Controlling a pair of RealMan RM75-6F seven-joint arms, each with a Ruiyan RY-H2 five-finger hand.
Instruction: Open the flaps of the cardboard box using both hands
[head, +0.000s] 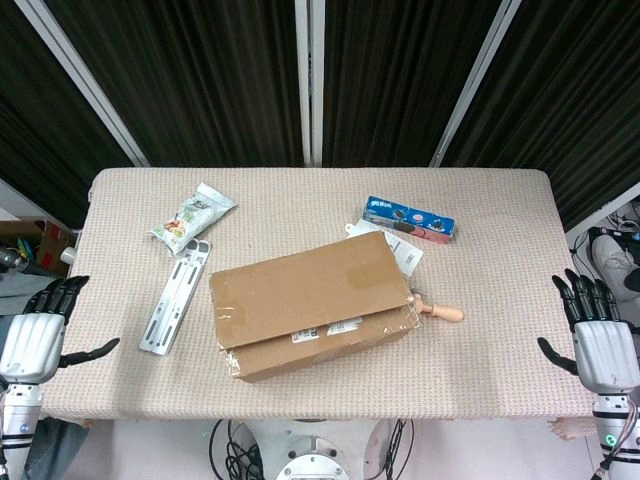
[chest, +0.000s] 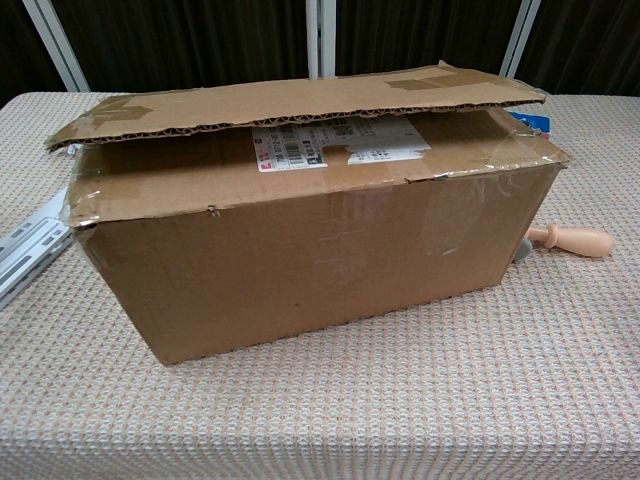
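Table (head: 500, 330) carries a closed box (head: 310, 300) mid-front; left hand (head: 35, 335) and right hand (head: 600, 340) hover at side edges, fingers spread, empty

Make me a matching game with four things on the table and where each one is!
Things:
1. snack bag
2. blue cookie box
3. wooden handle
4. metal rail

Places:
A. poking out by the cardboard box's right end
B. far left of the table
C. lying left of the cardboard box
D. behind the cardboard box, to the right

Pairs: 1-B, 2-D, 3-A, 4-C
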